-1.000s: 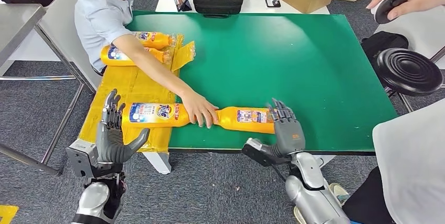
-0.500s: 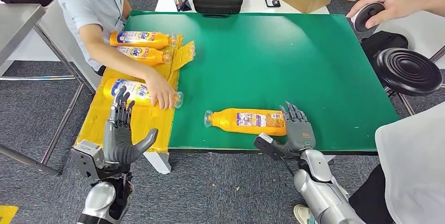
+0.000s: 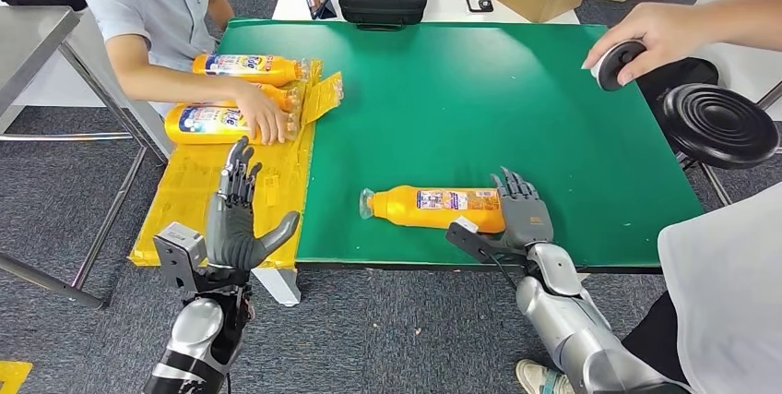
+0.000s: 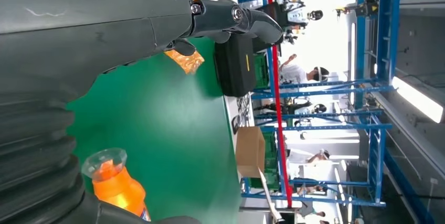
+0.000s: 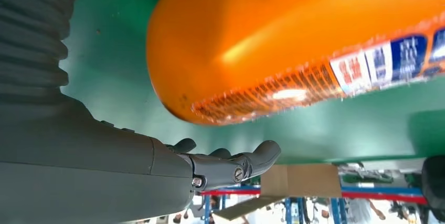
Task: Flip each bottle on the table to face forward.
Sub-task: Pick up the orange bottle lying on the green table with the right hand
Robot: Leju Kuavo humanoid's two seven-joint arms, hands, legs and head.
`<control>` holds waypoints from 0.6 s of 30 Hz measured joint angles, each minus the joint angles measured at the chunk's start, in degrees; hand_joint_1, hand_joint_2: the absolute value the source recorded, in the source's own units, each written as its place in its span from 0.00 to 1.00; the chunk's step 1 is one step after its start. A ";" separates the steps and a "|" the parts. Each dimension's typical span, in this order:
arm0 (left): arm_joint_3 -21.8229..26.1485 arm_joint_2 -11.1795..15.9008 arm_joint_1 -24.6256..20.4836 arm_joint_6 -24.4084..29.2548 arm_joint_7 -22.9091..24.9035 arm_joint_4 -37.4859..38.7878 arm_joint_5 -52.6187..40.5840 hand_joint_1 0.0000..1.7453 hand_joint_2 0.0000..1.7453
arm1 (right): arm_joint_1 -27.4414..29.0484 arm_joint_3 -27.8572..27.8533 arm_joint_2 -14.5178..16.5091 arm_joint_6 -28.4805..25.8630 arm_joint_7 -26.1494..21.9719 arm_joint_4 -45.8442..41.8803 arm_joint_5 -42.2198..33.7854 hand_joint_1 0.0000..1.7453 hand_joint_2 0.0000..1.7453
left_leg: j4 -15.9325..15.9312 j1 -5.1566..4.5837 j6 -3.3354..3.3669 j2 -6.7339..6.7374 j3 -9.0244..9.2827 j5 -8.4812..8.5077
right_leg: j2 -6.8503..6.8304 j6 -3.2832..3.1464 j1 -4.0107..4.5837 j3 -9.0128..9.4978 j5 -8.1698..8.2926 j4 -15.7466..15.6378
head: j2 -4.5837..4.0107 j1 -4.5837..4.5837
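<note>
At the near edge of the green tabletop [image 3: 516,108] the orange bottle [image 3: 433,208] is lying on its side, long axis running left-right, parallel to that edge, cap pointing toward the robot's left, label side up with small print showing. The right hand [image 3: 522,216] is sitting at the bottle's base end, fingers [image 3: 515,189] spread and extended, holding nothing; the right wrist view is showing the base near the palm side, not touching, a clear gap of green tabletop between them. The left hand [image 3: 235,219] is hovering off the tabletop's left edge over the yellow sheet [image 3: 198,200], fingers spread, empty, well apart from the cap. So the right hand is clearly the nearer one, bottle extending away from it toward the robot's left. My read: the roll needs to happen about that long axis, starting from the base end. Far left, a person's hand [image 3: 263,117] is resting on other bottles [image 3: 244,66] on the sheet.
</note>
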 joint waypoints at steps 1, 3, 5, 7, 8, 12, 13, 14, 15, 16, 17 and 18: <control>-0.14 -0.03 -0.27 0.00 -0.03 0.40 0.03 0.00 1.00 | -0.22 -0.10 0.09 0.39 -0.16 0.39 -0.06 0.00 1.00 | 0.00 0.00 0.00 0.00 0.00 0.00 | 0.00 0.00 0.00 0.00 0.00 0.00 | 0.00 0.00; -0.35 -0.08 -0.80 -0.01 -0.09 1.18 0.07 0.00 1.00 | -0.63 -0.29 0.26 0.99 -0.46 1.11 -0.18 0.00 1.00 | 0.00 0.00 0.00 0.01 0.00 0.00 | 0.00 0.00 0.00 0.00 0.00 0.00 | 0.00 0.00; -0.53 -0.08 -1.30 -0.02 -0.15 1.87 0.12 0.00 1.00 | -1.00 -0.40 0.42 1.39 -0.78 1.75 -0.36 0.00 1.00 | 0.00 0.00 0.00 0.01 0.00 0.00 | 0.00 0.00 0.00 0.01 0.00 0.00 | 0.00 0.00; -0.69 -0.08 -1.79 -0.02 -0.22 2.54 0.25 0.00 1.00 | -1.34 -0.67 0.72 2.02 -1.39 2.31 -0.90 0.00 1.00 | 0.00 0.00 0.00 0.01 0.00 0.00 | 0.00 0.00 0.00 0.01 0.00 0.00 | 0.00 0.01; -0.78 -0.09 -2.02 -0.02 -0.26 2.86 0.36 0.00 1.00 | -1.46 -0.86 0.93 2.48 -1.73 2.56 -1.26 0.00 1.00 | 0.00 0.00 0.00 0.01 0.01 0.00 | 0.00 0.00 0.00 0.01 0.01 0.00 | 0.00 0.01; -1.12 -0.22 -2.89 -0.14 -0.49 4.04 0.96 0.00 1.00 | -1.72 -1.32 1.98 4.65 -2.58 3.32 -2.14 0.00 1.00 | 0.00 0.00 0.00 0.02 0.02 0.01 | 0.01 0.00 0.00 0.01 0.01 0.00 | 0.00 0.01; -1.23 -0.25 -3.10 -0.16 -0.54 4.30 1.02 0.00 1.00 | -1.77 -1.34 2.20 5.08 -2.71 3.48 -2.24 0.00 1.00 | 0.00 0.00 0.00 0.02 0.03 0.01 | 0.01 0.00 0.01 0.01 0.01 0.00 | 0.00 0.01; -1.35 -0.26 -3.26 -0.18 -0.58 4.53 1.03 0.00 1.00 | -1.80 -1.34 2.40 5.38 -2.87 3.64 -2.31 0.00 1.00 | 0.00 0.00 0.00 0.02 0.03 0.01 | 0.01 0.00 0.01 0.01 0.01 0.00 | 0.00 0.00; -1.46 -0.27 -3.37 -0.19 -0.61 4.73 1.03 0.00 1.00 | -1.81 -1.36 2.56 5.59 -3.13 3.79 -2.38 0.00 1.00 | 0.00 0.00 0.00 0.02 0.03 0.01 | 0.01 0.00 0.01 0.01 0.00 0.00 | 0.00 0.00; -1.56 -0.29 -3.46 -0.19 -0.64 4.90 1.03 0.00 1.00 | -1.81 -1.37 2.69 5.66 -3.46 3.92 -2.42 0.00 1.00 | 0.00 0.00 0.00 0.03 0.03 0.01 | 0.01 0.00 0.01 0.01 0.00 0.00 | 0.00 0.00; -1.62 -0.32 -3.53 -0.19 -0.67 5.05 1.03 0.00 1.00 | -1.81 -1.39 2.82 5.64 -3.92 4.03 -2.45 0.00 1.00 | 0.00 0.00 0.00 0.03 0.03 0.01 | 0.01 0.00 0.01 0.01 0.00 0.00 | 0.00 0.01; -1.68 -0.33 -3.61 -0.19 -0.69 5.19 1.03 0.00 1.00 | -1.81 -1.40 2.94 5.58 -4.44 4.13 -2.43 0.00 1.00 | 0.00 0.00 0.00 0.03 0.03 0.00 | 0.01 0.00 0.01 0.01 0.00 0.00 | 0.00 0.01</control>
